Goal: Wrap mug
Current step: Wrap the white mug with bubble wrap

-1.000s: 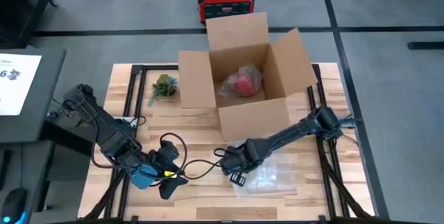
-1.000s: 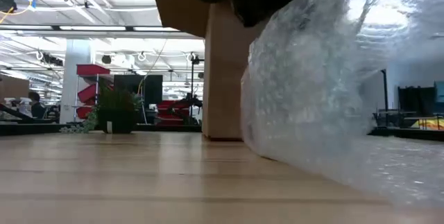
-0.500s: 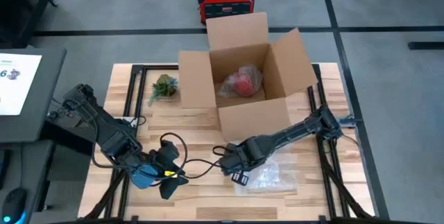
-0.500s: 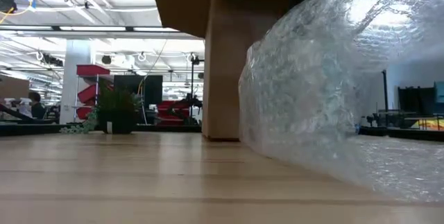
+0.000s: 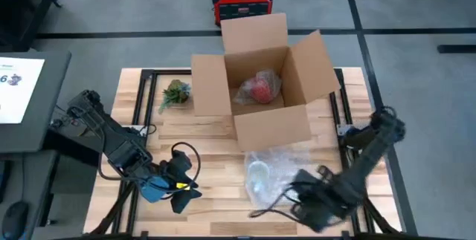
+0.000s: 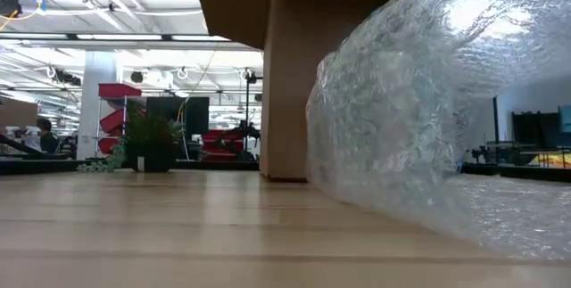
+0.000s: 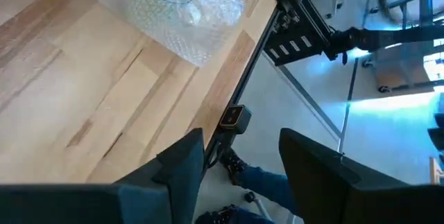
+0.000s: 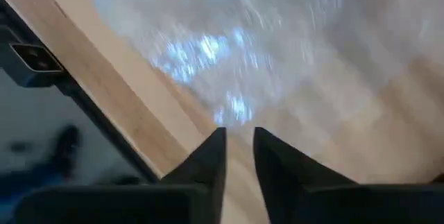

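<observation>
Mug (image 5: 258,174) in bubble wrap (image 5: 279,172), right gripper (image 5: 311,212) near table edge, fingers nearly closed

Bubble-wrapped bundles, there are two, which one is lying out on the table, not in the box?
The clear bubble-wrapped mug on the wooden table, in front of the open cardboard box; the red wrapped bundle sits inside it.

Even bright light, ceiling glare behind, right wrist view motion-blurred

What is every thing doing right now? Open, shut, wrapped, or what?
Box: open, flaps up.
Red thing: wrapped, inside the box.
Mug: in the bubble wrap, wrapped.
Bubble wrap: loose, crumpled on the table.
Left gripper: open, empty.
Right gripper: nearly shut, empty.
</observation>
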You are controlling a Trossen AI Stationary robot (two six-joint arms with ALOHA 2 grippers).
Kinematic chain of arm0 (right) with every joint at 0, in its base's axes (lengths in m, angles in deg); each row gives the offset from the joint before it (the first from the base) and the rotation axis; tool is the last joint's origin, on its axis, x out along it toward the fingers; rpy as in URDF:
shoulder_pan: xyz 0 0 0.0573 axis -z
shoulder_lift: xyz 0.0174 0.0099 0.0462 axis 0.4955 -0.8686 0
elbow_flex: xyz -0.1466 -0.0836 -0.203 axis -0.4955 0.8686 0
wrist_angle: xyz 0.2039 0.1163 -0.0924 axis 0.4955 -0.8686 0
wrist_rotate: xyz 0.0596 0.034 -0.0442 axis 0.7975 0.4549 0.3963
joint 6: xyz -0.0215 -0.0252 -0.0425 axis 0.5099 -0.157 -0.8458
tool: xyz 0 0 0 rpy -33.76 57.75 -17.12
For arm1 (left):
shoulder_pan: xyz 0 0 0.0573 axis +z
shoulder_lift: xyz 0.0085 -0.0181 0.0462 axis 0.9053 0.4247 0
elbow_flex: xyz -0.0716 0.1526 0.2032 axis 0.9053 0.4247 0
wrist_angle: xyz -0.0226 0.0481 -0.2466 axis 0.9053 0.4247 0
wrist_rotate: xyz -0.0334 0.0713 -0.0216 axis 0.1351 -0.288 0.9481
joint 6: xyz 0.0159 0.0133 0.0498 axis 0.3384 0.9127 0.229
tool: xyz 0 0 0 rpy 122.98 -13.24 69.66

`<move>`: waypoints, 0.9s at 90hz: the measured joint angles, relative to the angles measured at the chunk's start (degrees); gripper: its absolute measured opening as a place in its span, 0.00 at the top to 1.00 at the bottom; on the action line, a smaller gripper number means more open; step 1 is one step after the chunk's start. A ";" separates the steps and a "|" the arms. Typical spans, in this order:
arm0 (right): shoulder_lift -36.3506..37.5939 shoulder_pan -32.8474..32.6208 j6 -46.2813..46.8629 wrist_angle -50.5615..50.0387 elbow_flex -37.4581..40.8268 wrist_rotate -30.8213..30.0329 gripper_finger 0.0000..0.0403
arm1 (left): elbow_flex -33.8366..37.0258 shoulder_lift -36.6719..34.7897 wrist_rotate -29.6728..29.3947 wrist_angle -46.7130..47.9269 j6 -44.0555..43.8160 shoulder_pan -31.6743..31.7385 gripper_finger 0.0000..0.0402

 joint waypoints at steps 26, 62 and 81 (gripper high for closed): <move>9.26 -7.86 28.27 26.26 28.92 -18.27 0.52 | 0.00 0.00 0.07 0.02 0.50 0.00 0.57; 9.76 -3.85 19.38 55.42 43.63 -27.02 0.45 | 0.00 0.00 0.11 -0.34 0.99 -0.01 0.57; 10.98 -1.58 5.65 67.02 43.35 -23.98 0.76 | 0.00 0.00 0.11 -3.74 5.99 -0.01 0.57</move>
